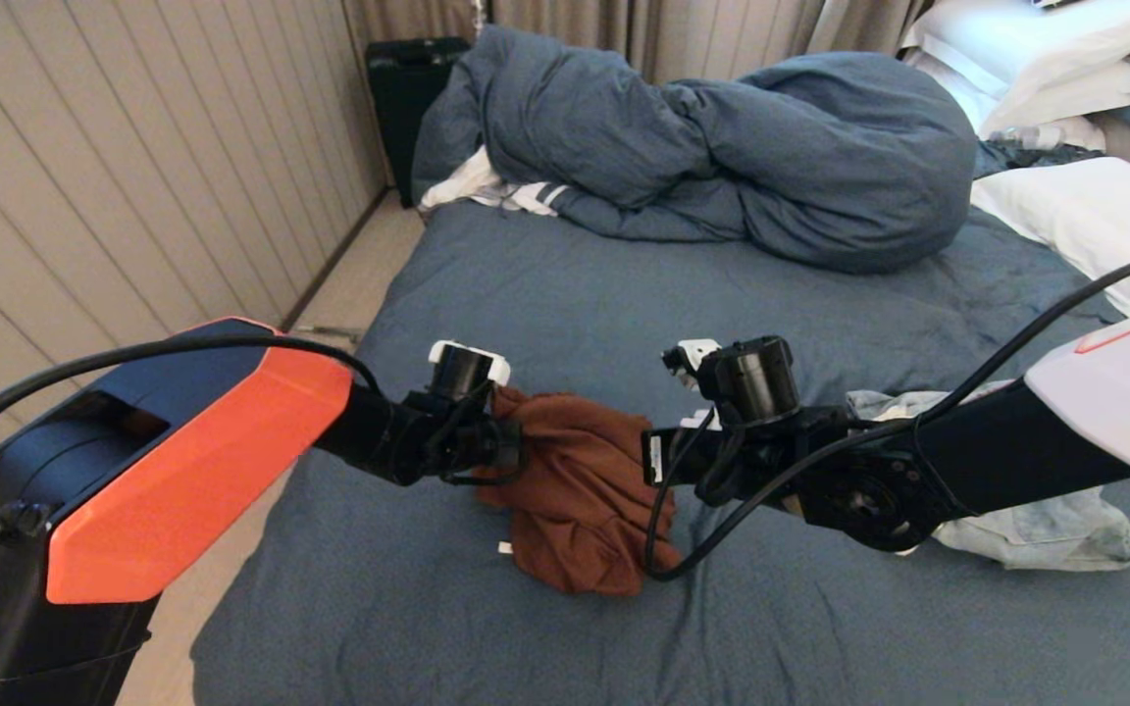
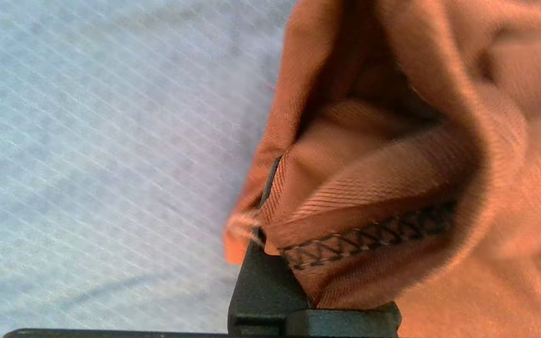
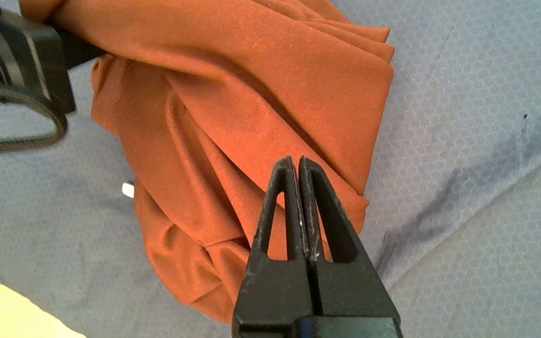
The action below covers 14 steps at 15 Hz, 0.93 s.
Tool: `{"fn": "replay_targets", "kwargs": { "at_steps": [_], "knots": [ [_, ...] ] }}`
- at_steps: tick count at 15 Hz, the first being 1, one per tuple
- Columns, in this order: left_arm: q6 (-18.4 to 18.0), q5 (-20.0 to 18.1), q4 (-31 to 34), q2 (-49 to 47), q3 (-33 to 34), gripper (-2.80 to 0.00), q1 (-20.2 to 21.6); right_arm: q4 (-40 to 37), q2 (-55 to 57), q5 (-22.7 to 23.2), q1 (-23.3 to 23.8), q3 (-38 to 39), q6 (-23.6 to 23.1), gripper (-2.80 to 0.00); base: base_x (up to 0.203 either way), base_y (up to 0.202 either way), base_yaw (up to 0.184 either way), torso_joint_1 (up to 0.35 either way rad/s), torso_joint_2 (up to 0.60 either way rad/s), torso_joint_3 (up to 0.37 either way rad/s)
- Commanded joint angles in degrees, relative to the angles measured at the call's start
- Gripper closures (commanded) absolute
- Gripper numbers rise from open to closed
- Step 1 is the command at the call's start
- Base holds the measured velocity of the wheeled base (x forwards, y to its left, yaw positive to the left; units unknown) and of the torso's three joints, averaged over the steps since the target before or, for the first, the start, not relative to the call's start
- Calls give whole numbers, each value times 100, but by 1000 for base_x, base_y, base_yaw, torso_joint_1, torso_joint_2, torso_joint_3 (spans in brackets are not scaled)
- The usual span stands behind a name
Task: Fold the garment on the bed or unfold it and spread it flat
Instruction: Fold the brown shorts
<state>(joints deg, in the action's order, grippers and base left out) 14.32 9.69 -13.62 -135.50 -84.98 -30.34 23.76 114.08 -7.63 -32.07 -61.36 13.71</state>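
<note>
The left end effector (image 2: 270,244) was clamped on a stitched hem of the crumpled rust-brown fabric garment (image 1: 580,490), which hung bunched from it onto the wide bed with the wrinkled slate-blue sheet (image 1: 545,284). The right end effector (image 3: 297,169) hovered just beside that garment with its fingers pressed together and empty. Behind the right arm lay a pale, light-blue denim garment (image 1: 1046,529), and farther off a bunched blue duvet (image 1: 722,147).

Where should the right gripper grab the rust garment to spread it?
Probably the free folded corner of the rust garment, approached from the side opposite the left gripper, which is already shut on a stitched hem. The right gripper is shut and empty above it.
</note>
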Motion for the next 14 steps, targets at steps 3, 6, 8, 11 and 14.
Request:
{"fn": "replay_targets", "kwargs": {
  "at_steps": [3, 6, 8, 11, 14],
  "knots": [
    [-6, 103, -9, 261, 197, 0, -148, 15, 44, -4, -9, 1, 0, 0, 0, 0, 0, 0, 0, 0],
    [-88, 78, 43, 878, 628, 0, -185, 15, 18, -2, -9, -6, 0, 0, 0, 0, 0, 0, 0, 0],
    [-465, 67, 69, 1362, 982, 0, -232, 6, 6, -2, -9, -8, 0, 0, 0, 0, 0, 0, 0, 0],
    [-1316, 92, 256, 1885, 1315, 0, -253, -11, -35, -10, -1, -26, 0, 0, 0, 0, 0, 0, 0, 0],
    [-1483, 77, 831, 2272, 1304, 0, -307, -12, -61, -10, -9, -17, -9, 0, 0, 0, 0, 0, 0, 0]
  ]
}}
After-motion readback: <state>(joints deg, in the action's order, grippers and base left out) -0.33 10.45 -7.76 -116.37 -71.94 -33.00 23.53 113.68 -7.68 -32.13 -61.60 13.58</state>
